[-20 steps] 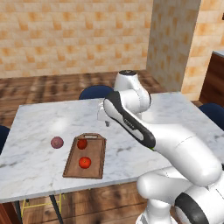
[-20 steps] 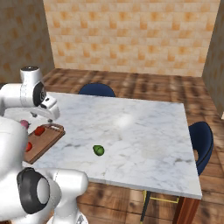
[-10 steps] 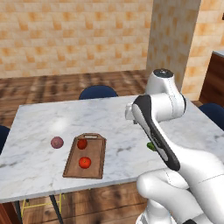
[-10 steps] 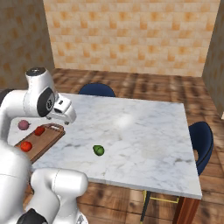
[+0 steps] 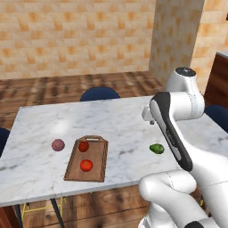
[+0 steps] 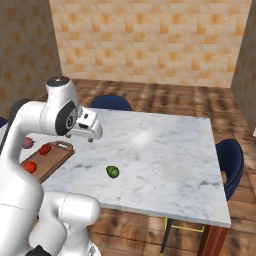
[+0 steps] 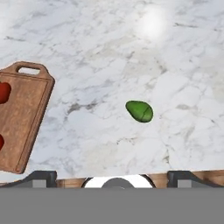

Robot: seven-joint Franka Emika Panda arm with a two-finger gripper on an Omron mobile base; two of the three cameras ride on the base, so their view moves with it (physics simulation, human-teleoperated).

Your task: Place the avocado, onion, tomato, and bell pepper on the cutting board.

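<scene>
Lying on the white marble tabletop [image 5: 44, 129], the glossy green avocado [image 7: 140, 111] sits well apart from the rimmed wooden cutting board [image 5: 99, 162], which carries two shiny red balls [image 5: 86, 165]. Beside it rests the dull mauve onion [image 5: 58, 144]. The pincer [image 6: 85, 138] hangs fully spread, grasping nothing.

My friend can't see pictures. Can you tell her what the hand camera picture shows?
A small green avocado lies alone on a white marble table, seen from above. At the left edge is a brown wooden cutting board with a handle cutout and two red things on it, only partly showing. The open tool's two dark tips peek up at the bottom, holding nothing.
</scene>
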